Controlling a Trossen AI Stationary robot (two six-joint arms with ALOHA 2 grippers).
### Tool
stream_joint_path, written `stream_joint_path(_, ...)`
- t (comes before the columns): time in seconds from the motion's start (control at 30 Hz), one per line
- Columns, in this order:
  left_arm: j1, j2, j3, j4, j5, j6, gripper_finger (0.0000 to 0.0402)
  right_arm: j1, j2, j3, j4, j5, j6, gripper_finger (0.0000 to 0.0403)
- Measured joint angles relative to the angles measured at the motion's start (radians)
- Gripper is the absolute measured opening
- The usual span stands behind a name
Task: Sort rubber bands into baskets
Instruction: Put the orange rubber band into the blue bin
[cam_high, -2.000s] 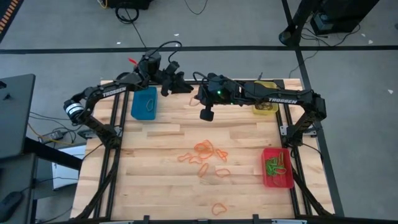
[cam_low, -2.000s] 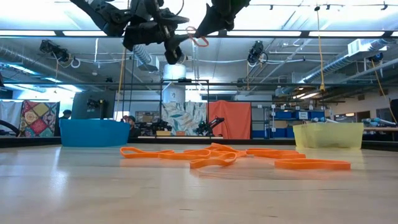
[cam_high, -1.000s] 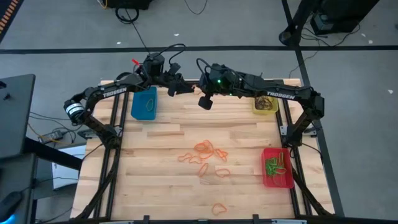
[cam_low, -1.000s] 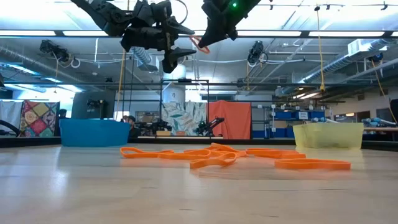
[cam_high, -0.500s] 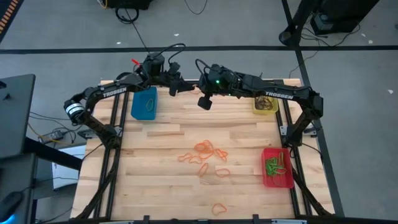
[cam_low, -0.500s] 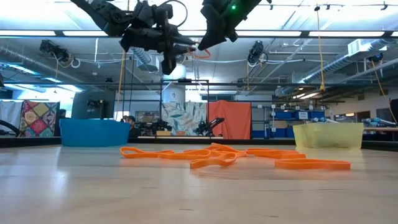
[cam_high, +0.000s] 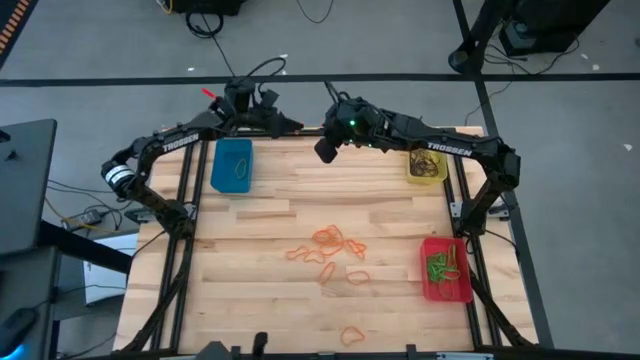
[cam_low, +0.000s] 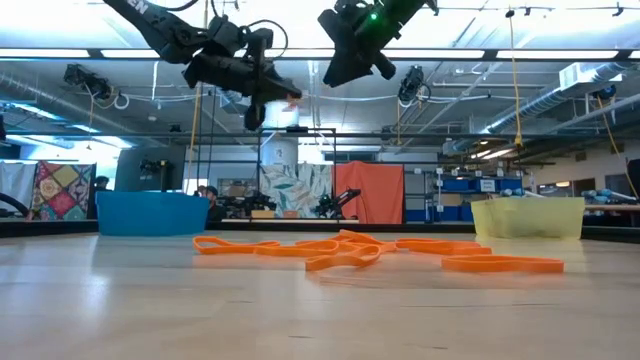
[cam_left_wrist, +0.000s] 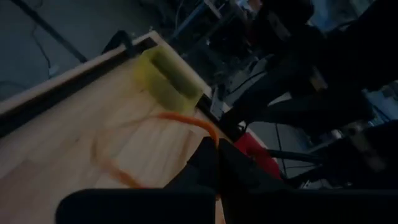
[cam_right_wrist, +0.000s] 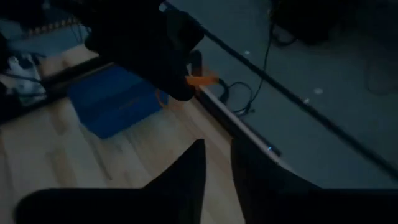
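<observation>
From above, the left gripper (cam_high: 297, 127) hovers at the table's far edge, just right of the blue rectangular plastic basket (cam_high: 232, 165); the right gripper (cam_high: 325, 150) hangs beside it. From table level, the left claw is pinched shut on a thin orange rubber band (cam_low: 292, 97). The right wrist view shows its own fingers (cam_right_wrist: 194, 163) slightly parted, empty.

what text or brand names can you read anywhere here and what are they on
"TROSSEN": white letters on the left arm in the high view.
"TROSSEN": white letters on the right arm in the high view.
Partial white letters on the left arm at the top of the low view: too cut off to read.
Nothing else readable.
</observation>
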Motion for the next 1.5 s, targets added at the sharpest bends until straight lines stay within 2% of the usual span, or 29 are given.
stream_joint_path(0.1, 0.026, -0.006, 0.000, -0.085, 0.000, 0.013, 0.0003, -0.013, 0.000, 0.000, -0.010, -0.049, 0.063, 0.0119)
stream_joint_path(0.17, 0.044, -0.018, 0.000, -0.190, -0.003, 0.082, 0.0003, -0.018, 0.000, 0.000, -0.019, -0.064, 0.087, 0.0141)
stream_joint_path(0.33, 0.090, -0.045, 0.000, -0.547, -0.164, 0.273, 0.0002, -0.019, -0.001, 0.000, -0.066, -0.048, 0.126, 0.0184)
stream_joint_path(0.47, 0.123, -0.079, 0.000, -0.737, -0.313, 0.363, 0.0003, -0.019, -0.001, 0.000, -0.117, -0.045, 0.130, 0.0198)
stream_joint_path(0.7, 0.177, -0.181, -0.005, -0.847, -0.443, 0.448, 0.0004, -0.007, 0.036, 0.000, -0.158, -0.027, 0.146, 0.0198)
stream_joint_path(0.93, 0.240, -0.313, -0.196, -0.817, -0.459, 0.380, 0.0005, 0.054, 0.066, -0.002, -0.215, -0.022, 0.181, 0.0198)
stream_joint_path(1.03, 0.238, -0.337, -0.297, -0.814, -0.461, 0.357, 0.0006, 0.090, 0.075, -0.001, -0.187, 0.010, 0.181, 0.0196)
stream_joint_path(1.17, 0.238, -0.340, -0.423, -0.733, -0.470, 0.314, 0.0021, 0.125, 0.095, 0.000, -0.208, -0.029, 0.222, 0.0196)
stream_joint_path(1.37, 0.239, -0.341, -0.565, -0.577, -0.457, 0.268, 0.0107, 0.197, 0.127, -0.094, -0.323, -0.123, 0.287, 0.0194)
stream_joint_path(1.43, 0.239, -0.341, -0.587, -0.566, -0.460, 0.265, 0.0143, 0.224, 0.126, -0.139, -0.211, -0.154, 0.297, 0.0193)
stream_joint_path(1.5, 0.239, -0.341, -0.596, -0.566, -0.479, 0.261, 0.0176, 0.238, 0.133, -0.184, -0.087, -0.228, 0.341, 0.0191)
